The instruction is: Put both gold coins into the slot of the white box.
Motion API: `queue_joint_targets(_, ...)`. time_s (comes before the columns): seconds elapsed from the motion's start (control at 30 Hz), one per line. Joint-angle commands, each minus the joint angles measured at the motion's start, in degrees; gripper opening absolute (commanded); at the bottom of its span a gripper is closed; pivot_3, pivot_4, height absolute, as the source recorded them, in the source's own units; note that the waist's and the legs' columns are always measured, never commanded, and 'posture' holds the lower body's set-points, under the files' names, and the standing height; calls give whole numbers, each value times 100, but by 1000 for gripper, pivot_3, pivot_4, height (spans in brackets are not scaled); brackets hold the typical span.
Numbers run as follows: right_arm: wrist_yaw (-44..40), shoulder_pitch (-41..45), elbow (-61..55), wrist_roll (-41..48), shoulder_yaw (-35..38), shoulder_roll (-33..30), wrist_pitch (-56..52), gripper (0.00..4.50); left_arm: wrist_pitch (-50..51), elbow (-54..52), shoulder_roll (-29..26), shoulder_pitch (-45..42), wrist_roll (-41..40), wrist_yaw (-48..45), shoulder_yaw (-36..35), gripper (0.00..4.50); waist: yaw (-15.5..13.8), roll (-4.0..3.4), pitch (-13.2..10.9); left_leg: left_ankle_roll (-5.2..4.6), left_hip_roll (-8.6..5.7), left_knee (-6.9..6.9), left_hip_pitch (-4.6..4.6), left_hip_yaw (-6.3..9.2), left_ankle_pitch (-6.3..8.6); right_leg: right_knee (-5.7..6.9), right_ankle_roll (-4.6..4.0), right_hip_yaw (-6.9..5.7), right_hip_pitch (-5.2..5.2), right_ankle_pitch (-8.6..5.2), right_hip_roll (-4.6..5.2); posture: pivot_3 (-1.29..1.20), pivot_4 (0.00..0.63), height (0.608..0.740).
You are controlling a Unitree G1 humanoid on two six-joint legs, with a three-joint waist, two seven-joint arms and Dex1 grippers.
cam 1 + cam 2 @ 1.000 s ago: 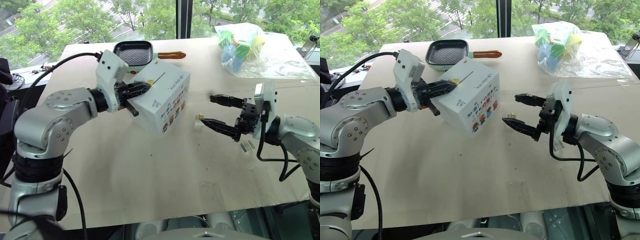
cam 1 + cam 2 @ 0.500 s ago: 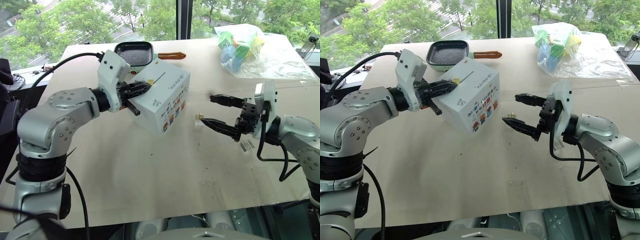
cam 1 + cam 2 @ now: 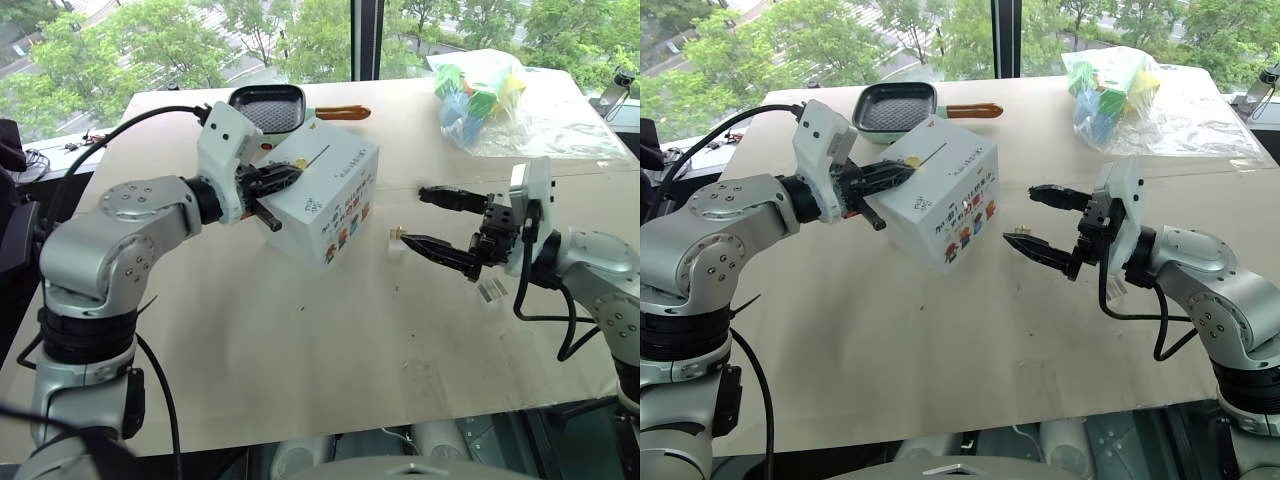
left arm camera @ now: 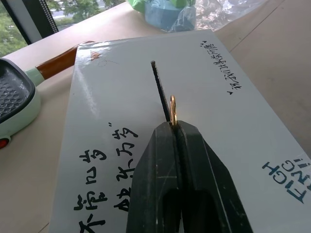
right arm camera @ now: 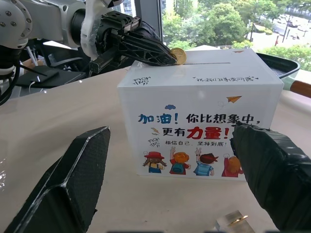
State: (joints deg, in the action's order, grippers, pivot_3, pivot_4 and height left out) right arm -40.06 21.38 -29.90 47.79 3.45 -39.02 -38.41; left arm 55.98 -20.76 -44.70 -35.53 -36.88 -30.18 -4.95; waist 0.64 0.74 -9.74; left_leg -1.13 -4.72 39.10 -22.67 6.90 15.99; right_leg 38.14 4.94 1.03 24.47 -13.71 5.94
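1. Left gripper [image 4: 173, 127] is clamped on a coin [image 4: 172, 109], held on edge with its upper half sticking out past the fingertips.
2. That coin sits over the box [image 3: 330, 200] top, right at the slot [image 4: 160, 91], near the slot's end closest to the gripper. Can't tell if its edge is in the slit yet.
3. Box stands on the table [image 3: 300, 340], turned corner-on, cartoon side facing the right gripper. Slot is a thin dark line across the top, with dark writing on both sides of it.
4. Right gripper [image 3: 412, 215] is spread wide, nothing between the fingers, pointing at the box's cartoon side from a short way off.
5. Second coin [image 5: 236, 220] lies on the table on a small clear piece, between the box and the right gripper, just beside the tip of the lower finger [image 3: 432, 248]. Contact: can't tell.
6. Grill pan [image 3: 268, 106] sits just behind the box, orange handle pointing away from the left arm.
7. Plastic bag [image 3: 490, 85] with coloured items is well behind the box, on the right arm's side.
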Motion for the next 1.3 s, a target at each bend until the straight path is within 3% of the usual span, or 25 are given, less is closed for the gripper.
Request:
queue_joint_targets(0.03, -5, 91, -127, 43, 213, 25, 94, 4350, 248, 126, 36, 117, 178, 78, 214, 0, -2, 0, 5, 0, 0, 0, 0, 0, 0, 0, 0, 0, 0, 0, 0, 0, 150, 721)
queue_joint_targets(0.23, -1, 85, -138, 25, 197, 45, 108, 4350, 450, 335, 155, 16, 289, 318, 106, 0, -4, -5, 12, 0, 0, 3, 17, 1, 0, 0, 1, -1, -18, 1, 0, 0, 150, 721)
queue_joint_targets(0.4, 7, 69, -148, 9, 198, 61, 127, 4350, 536, 280, 168, 31, 221, 263, 120, 0, 16, -6, 12, -18, 0, -5, 84, 0, 11, -6, 2, 0, -86, -1, -3, 0, 150, 721)
queue_joint_targets(0.7, 34, -10, -190, -3, 222, 99, 160, 4350, 640, 330, 119, 20, 259, 242, 164, 0, 17, -8, 13, -4, 1, -5, 84, 0, 3, -6, 3, 1, -85, 0, -4, 0, 150, 721)
queue_joint_targets(0.8, 43, -33, -214, 5, 235, 103, 165, 4500, 671, 371, 118, 17, 306, 291, 158, 834, 17, -10, 14, -7, 2, -6, 84, 0, 5, -7, 3, 1, -85, 0, -4, 0, 150, 721)
queue_joint_targets(0.9, 36, -45, -208, 8, 246, 101, 171, 4500, 726, 441, 231, -27, 366, 488, 94, 2342, 17, -12, 16, -9, 2, -7, 85, 1, 6, -6, 3, 1, -84, 0, -4, 0, 150, 721)
queue_joint_targets(1.07, 20, -61, -194, 11, 250, 96, 180, 4500, 704, 474, 381, -80, 388, 603, -46, 4379, -2, -12, 16, -6, 0, -7, 83, 1, 4, -10, 3, 0, -85, 0, -3, 0, 150, 721)
queue_joint_targets(1.2, 76, -43, -127, -111, 137, 155, 208, 4500, 358, 247, 615, -171, -17, 345, -597, 4449, -11, -10, 15, -4, 0, -7, 79, 4, 3, -13, 3, -4, -84, 0, -2, 0, 150, 721)
queue_joint_targets(1.3, 474, -165, 168, -595, -222, 596, 386, 4500, 39, -375, 720, 3, -905, -243, -1350, 4449, 7, 5, 6, -2, 2, -7, 67, 9, 3, -15, 3, -8, -73, 0, -2, 0, 150, 721)
